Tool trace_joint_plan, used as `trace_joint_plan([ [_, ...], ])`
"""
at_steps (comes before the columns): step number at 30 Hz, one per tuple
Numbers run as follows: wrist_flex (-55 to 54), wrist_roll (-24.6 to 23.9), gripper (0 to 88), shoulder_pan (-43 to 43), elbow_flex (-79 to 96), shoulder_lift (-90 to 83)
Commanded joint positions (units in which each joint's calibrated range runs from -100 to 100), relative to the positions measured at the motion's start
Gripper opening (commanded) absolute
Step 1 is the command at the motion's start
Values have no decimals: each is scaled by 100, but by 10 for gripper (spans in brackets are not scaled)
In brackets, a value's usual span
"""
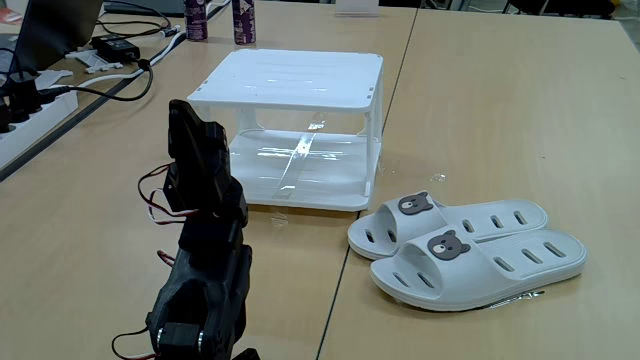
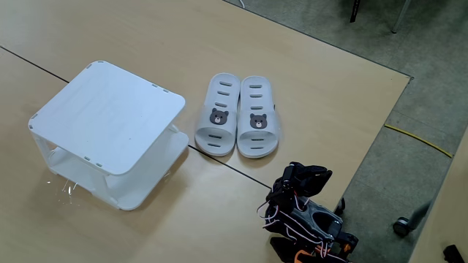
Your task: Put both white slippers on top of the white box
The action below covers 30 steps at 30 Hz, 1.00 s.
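White plastic box (image 1: 288, 76) sits left of centre on the wooden table (image 1: 500, 110) in a fixed view, flat top bare, glossy lower shelf under it, thin corner legs. My arm (image 1: 205, 250) is folded in the lower left, black, with red and white wires looping off its side; it stands in front of the box's near left corner and touches neither box nor footwear. My claw: its fingers are together, shut on nothing. Right of the box, near its front right corner but apart from it, lie the two white slippers (image 1: 470, 250), side by side and touching along their length, flat on the table, bear badges up, oval vent holes showing. Back left of the table: black cables, a power strip (image 1: 30, 125), two dark bottles (image 1: 220, 20).

Other fixed view, from above: white box (image 2: 110, 120) at left, top bare. Slippers (image 2: 238, 115) just right of it, parallel, touching, a small gap to the box, bear faces toward the lower edge. A table seam runs under their lower ends. My arm (image 2: 303, 212) is at lower right, near the table edge, below the slippers and apart from them. Grey floor (image 2: 409, 146) beyond, with a yellow cable.
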Motion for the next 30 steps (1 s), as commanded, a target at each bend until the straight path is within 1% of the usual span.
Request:
trace_joint_plan([
  [1,-25,42,7,-16,54,-23],
  [16,26,42,8,66,45,-23],
  [17,26,42,8,182,45,-23],
  [19,52,42,7,840,45,-14],
  [21,277,42,8,1242,54,53],
  [25,509,42,8,1325,81,1046],
  [29,509,42,8,1308,81,2931],
  [30,509,42,8,1308,45,3629],
])
